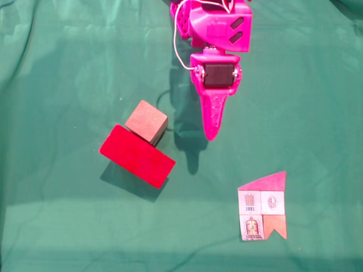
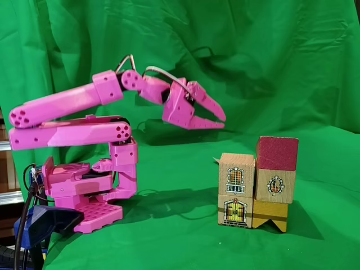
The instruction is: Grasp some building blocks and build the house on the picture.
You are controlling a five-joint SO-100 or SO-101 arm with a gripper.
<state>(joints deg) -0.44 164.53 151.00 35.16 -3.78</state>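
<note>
Fixed view: blocks (image 1: 139,148) left of pincer (image 1: 212,133)

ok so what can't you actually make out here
In a fixed view, the top edge cuts off the arm behind the end effector; its upper finger hides the jaw gap.
Prints on the picture: too small.
Under the long red block: hidden by its top.

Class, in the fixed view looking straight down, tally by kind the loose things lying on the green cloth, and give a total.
Wooden blocks: 5, in two stacks (tops: bright red rectangular block, dull reddish-brown cube)
Small flat printed house cards: 1
Total: 6
</note>
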